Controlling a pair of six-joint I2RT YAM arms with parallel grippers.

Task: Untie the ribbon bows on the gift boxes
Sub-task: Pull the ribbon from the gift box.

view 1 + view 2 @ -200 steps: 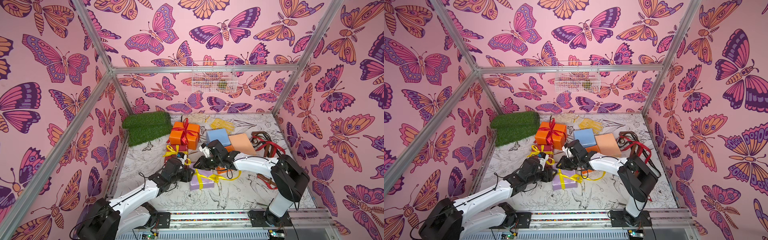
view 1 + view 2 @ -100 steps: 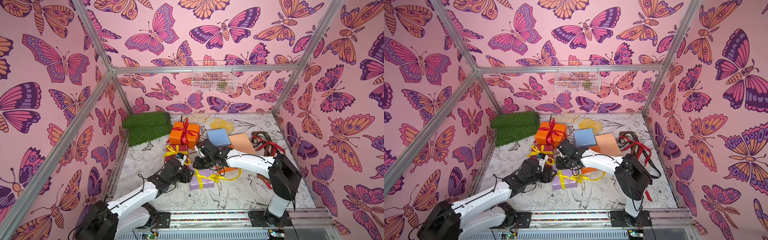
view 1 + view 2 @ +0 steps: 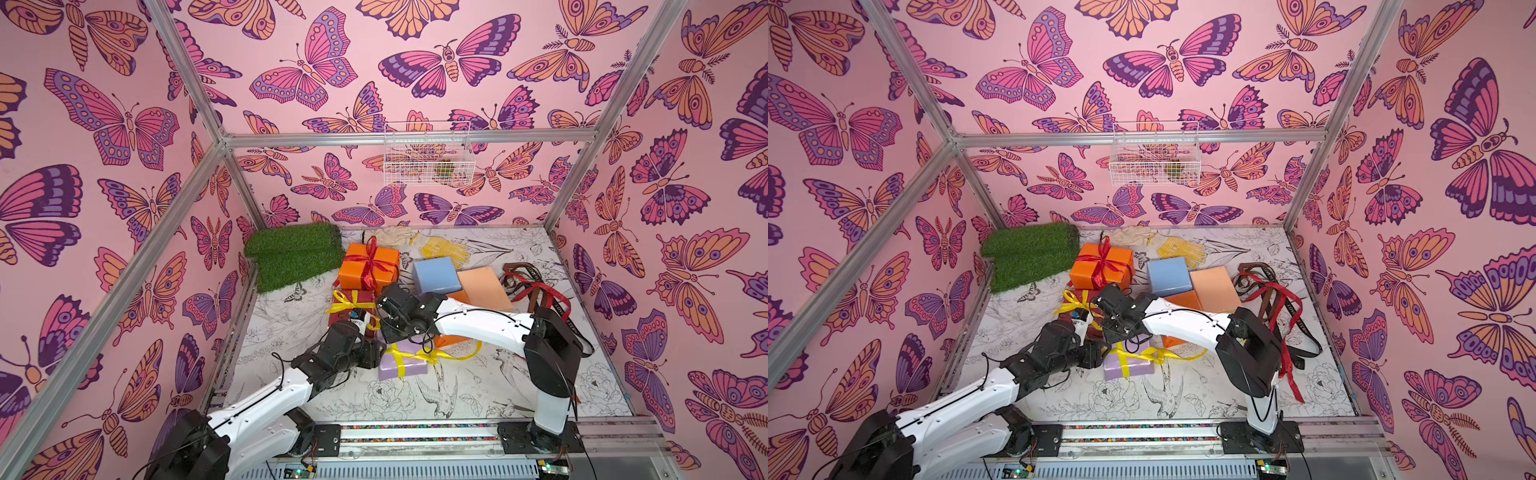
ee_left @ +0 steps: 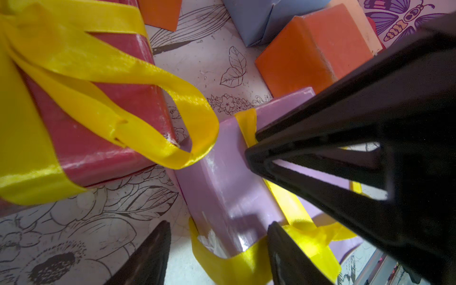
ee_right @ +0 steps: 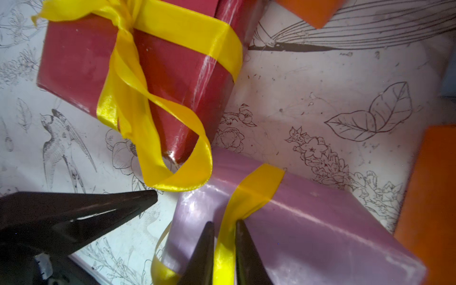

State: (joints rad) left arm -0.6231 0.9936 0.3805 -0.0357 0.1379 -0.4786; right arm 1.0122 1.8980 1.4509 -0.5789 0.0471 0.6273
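A lilac gift box [image 3: 402,365] [image 5: 308,222] lies mid-table, bound by a yellow ribbon [image 5: 249,195] whose loose tails [image 3: 453,355] trail to the right. My right gripper [image 5: 225,246] is still slightly open around the ribbon band where it crosses the box top. My left gripper [image 4: 218,256] is open and straddles the box's near end, one finger [image 4: 288,256] against the ribbon. Just behind sits a dark red box [image 3: 353,309] with a tied yellow bow [image 5: 138,103]. The orange box [image 3: 368,268] at the back carries a tied red bow [image 3: 371,257].
Bare light blue [image 3: 435,274], peach [image 3: 484,286] and orange [image 3: 451,340] boxes lie under and behind my right arm. Loose red, brown and black ribbons [image 3: 536,286] pile at the right. Green turf [image 3: 295,255] and gloves [image 3: 442,247] are at the back.
My right gripper has swung left onto the lilac box and its jaws have narrowed around the yellow ribbon. The left arm has barely moved.
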